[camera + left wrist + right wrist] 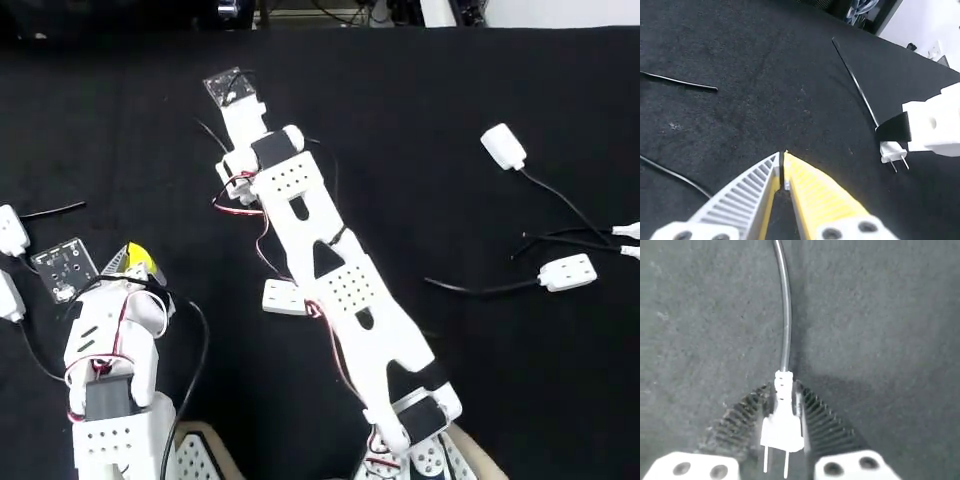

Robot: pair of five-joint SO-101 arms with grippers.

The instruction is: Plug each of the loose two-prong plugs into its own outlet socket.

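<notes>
Black cloth-covered table [420, 80] carrying two white arms. The right arm [340, 280] stretches diagonally from the near edge toward the far left of the table; the left arm [110, 350] stands folded at the near left corner. Right claw [783, 390]: closed on the body of a white two-prong plug [782, 425], one ribbed finger on each side, prongs pointing back toward the wrist and the black cable [785, 305] running away past the fingertips across the cloth. Left claw [782, 160]: narrow, its grey and yellow fingers almost meeting, nothing between them, poised above bare cloth well apart from the held plug. Five white outlet pieces lie on the table: two at the left edge; the near socket block [283, 297], partly covered by the right arm; the corded socket block [568, 272] toward the right edge; and the far socket block [503, 146] beyond it, with its own black lead.
</notes>
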